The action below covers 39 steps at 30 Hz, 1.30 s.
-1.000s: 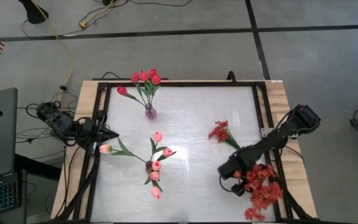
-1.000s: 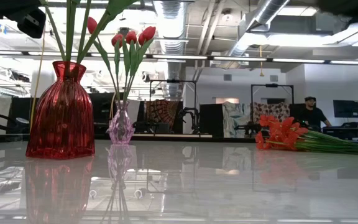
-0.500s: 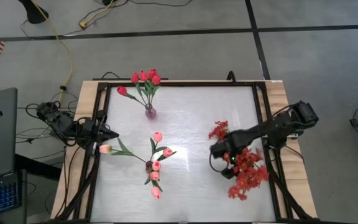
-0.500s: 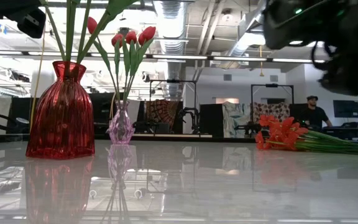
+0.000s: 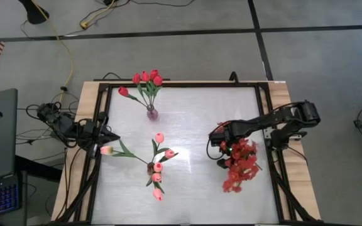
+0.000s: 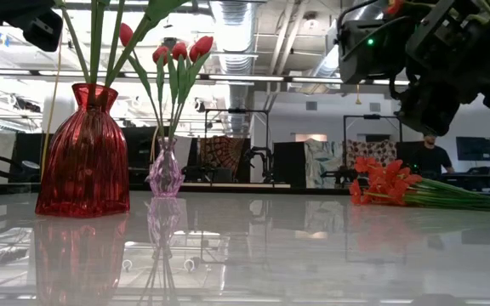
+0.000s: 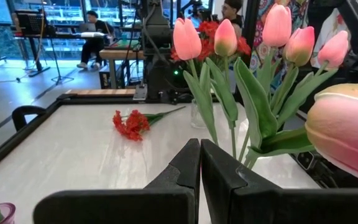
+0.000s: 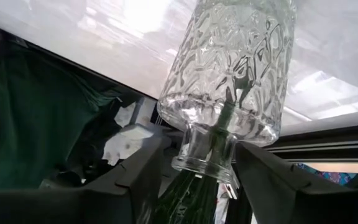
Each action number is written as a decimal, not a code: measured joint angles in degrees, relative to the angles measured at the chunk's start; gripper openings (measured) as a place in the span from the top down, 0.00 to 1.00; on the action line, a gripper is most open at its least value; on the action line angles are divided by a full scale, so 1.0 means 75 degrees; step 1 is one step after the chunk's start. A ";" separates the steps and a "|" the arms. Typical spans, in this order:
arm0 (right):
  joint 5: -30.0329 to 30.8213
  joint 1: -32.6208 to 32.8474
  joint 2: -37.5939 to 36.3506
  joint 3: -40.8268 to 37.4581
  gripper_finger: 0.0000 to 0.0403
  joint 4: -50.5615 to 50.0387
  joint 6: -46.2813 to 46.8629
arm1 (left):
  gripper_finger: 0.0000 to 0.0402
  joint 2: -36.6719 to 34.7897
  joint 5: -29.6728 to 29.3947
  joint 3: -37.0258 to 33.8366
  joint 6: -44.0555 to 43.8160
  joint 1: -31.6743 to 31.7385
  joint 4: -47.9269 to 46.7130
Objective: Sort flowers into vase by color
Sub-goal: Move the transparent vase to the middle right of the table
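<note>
I see red tulips [image 5: 147,78] and pink tulips [image 5: 158,168] in vases, one red spray [image 6: 379,182] lies on the table [image 5: 187,113], and my right tool [image 5: 225,152], fingers spread around a glass vase [image 8: 232,87], carries more red sprays [image 5: 241,168].

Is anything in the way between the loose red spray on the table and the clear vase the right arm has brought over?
Nothing visible. The loose red spray lies flat on bare table close by the right gripper, which has the clear vase at its tip. The pink tulips stand well off to the left, outside that path.
</note>
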 joint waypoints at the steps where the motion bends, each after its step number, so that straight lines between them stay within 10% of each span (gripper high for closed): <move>1: -0.0015 0.0000 0.0000 0.0000 0.42 0.0000 -0.0007 | 1.00 0.0000 0.0001 0.0000 0.0000 0.0003 0.0004; 39: -0.0580 -0.0163 0.0012 0.0163 0.29 -0.0040 0.0273 | 1.00 0.0000 0.0563 0.0000 0.0643 0.0002 0.0128</move>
